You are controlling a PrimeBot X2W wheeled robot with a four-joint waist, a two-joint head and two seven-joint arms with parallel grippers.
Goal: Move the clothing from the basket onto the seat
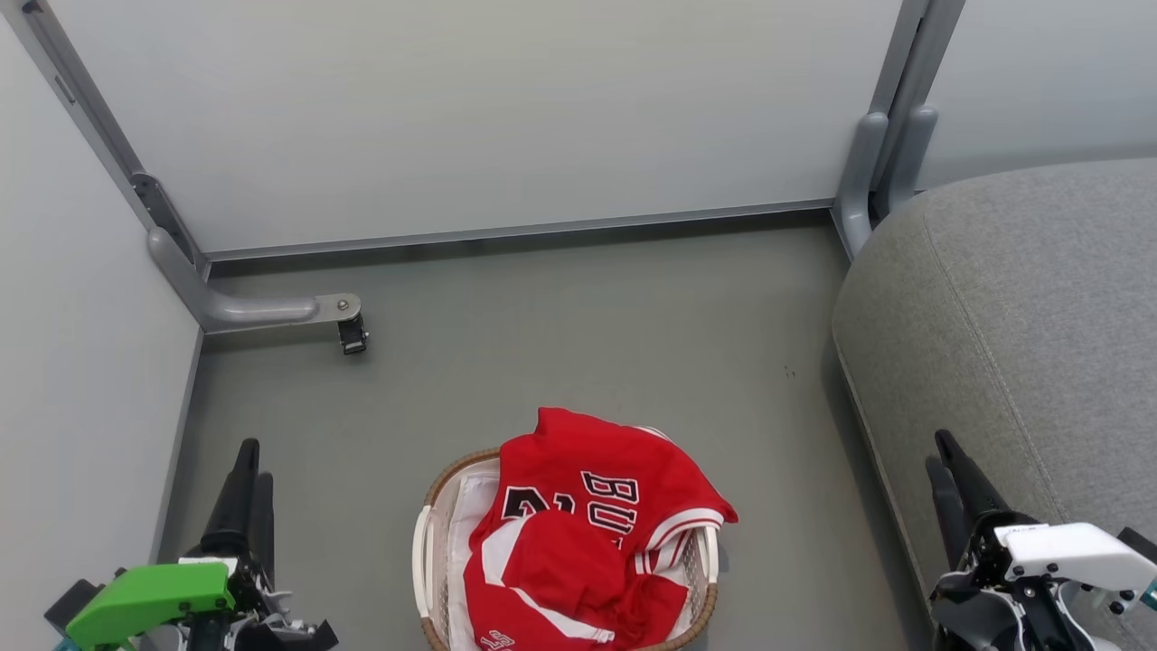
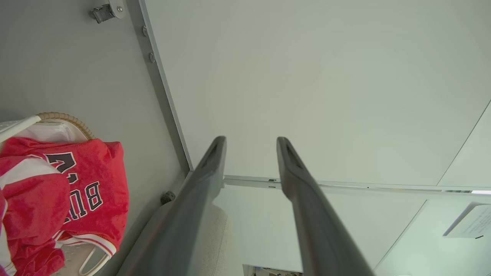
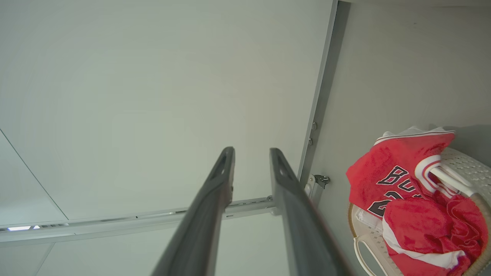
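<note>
Clothing (image 1: pixel 587 533) lies wholly in the basket (image 1: pixel 440 481), as far as we can see. A red jersey (image 1: pixel 578 452) with black lettering is draped over the far rim and spills past the right side handle. A second red garment (image 1: pixel 569 561) with white stripes is bunched on top of it, nearer to us. A white liner sheet (image 1: pixel 465 511) shows along the basket's left wall.

The basket stands on the grey floor (image 1: pixel 587 344), well away from the floor's far edge under the partition panel (image 1: pixel 497 117). It sits roughly midway between our two arms. The seat (image 1: pixel 1021 316) rises at the floor's right edge, well apart from the basket, and no red fabric lies on the part we can see.

Our left gripper (image 1: pixel 255 461) hangs over the floor near its left edge, jaws apart and holding nothing. Our right gripper (image 1: pixel 937 449) hangs beside the seat's front corner, jaws likewise apart and empty.

We judge the task not yet begun. Every garment has yet to be grasped, lifted clear of the rim and carried rightward onto the seat, with the liner left behind.
</note>
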